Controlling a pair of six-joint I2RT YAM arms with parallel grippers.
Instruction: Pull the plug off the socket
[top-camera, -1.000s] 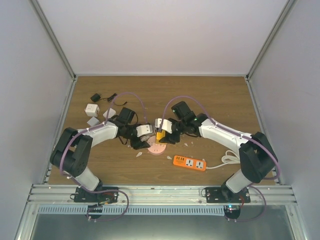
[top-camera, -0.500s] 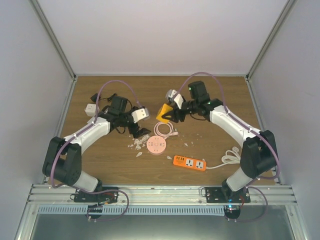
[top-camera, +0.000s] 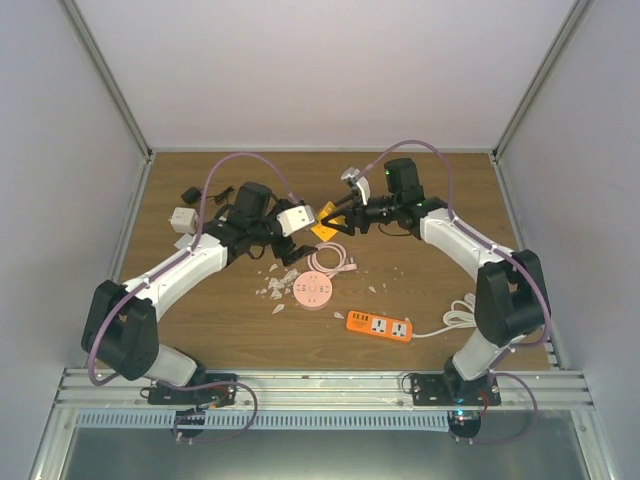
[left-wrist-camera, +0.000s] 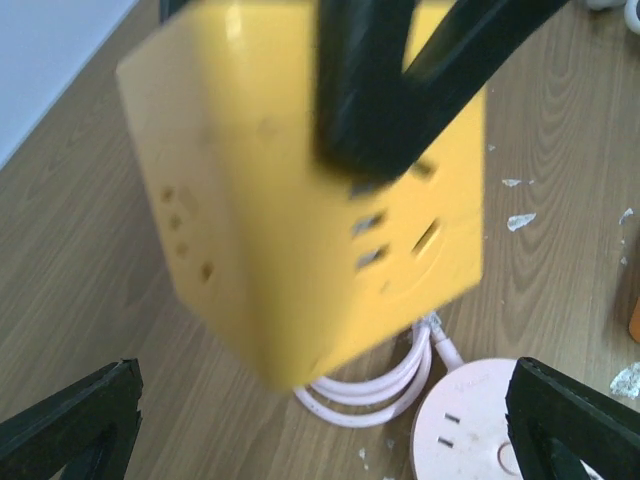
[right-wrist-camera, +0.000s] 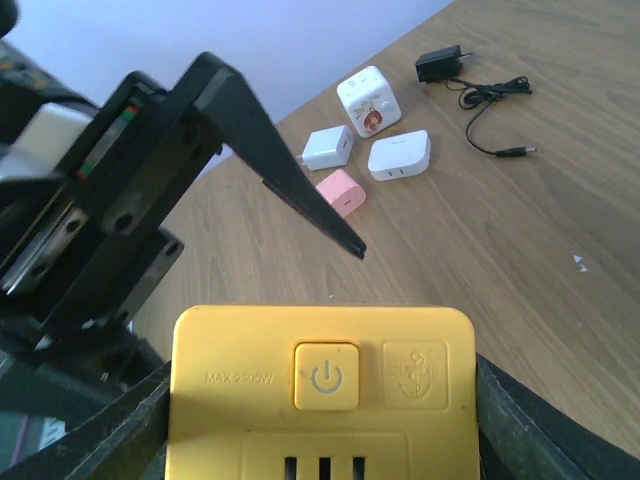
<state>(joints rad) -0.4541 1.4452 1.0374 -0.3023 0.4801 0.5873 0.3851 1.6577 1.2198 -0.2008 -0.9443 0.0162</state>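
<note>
The yellow cube socket, held above the table in the clamped right gripper, looks light, rigid and smooth, so the left gripper, its fingers wide apart just before it, should probably take the 2 flat sides; a plug I cannot make out.

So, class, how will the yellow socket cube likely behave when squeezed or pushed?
The yellow socket cube looks like hard plastic, so it probably won't flex. Its smooth faces may slip when gripped. Flat sides suggest it would slide rather than roll.

Lab cell (white walls, rail)
</note>
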